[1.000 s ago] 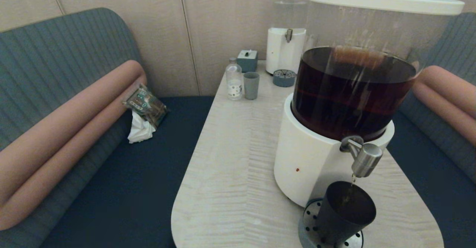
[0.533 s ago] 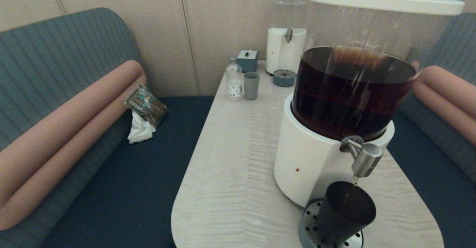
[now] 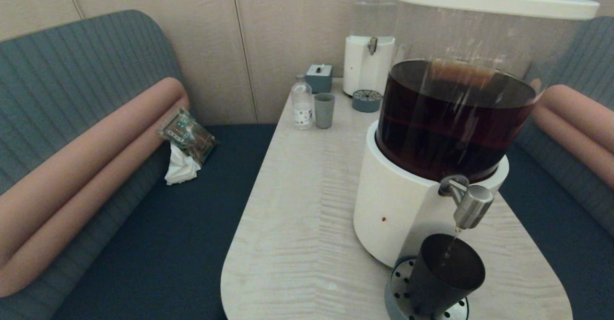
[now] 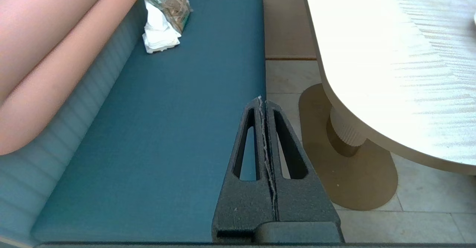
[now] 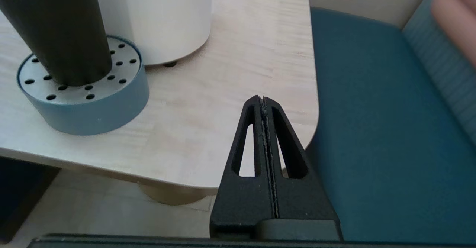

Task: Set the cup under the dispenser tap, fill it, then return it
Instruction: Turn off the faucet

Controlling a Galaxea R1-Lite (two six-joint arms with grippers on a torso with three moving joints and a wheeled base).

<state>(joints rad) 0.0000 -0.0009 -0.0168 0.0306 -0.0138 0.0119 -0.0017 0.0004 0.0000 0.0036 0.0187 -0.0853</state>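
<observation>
While the dispenser (image 3: pixel 431 176) trickled from its tap (image 3: pixel 472 206) into the cup (image 3: pixel 443 274) on the drip tray (image 5: pixel 80 108) at near right, we judged filling underway, return pending; our left gripper (image 4: pixel 263 103) and right gripper (image 5: pixel 262 101) hung closed, empty, off-table.

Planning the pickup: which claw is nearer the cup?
Right. The right claw sits shut off the table edge beside the cup; the left claw is shut over the bench seat.

two dispensers (image 3: pixel 434 133) — two cups (image 3: pixel 443 277), one bottle (image 3: pixel 301 103)

Head view dim; table (image 4: pixel 372 54) glare-washed in left wrist view.
</observation>
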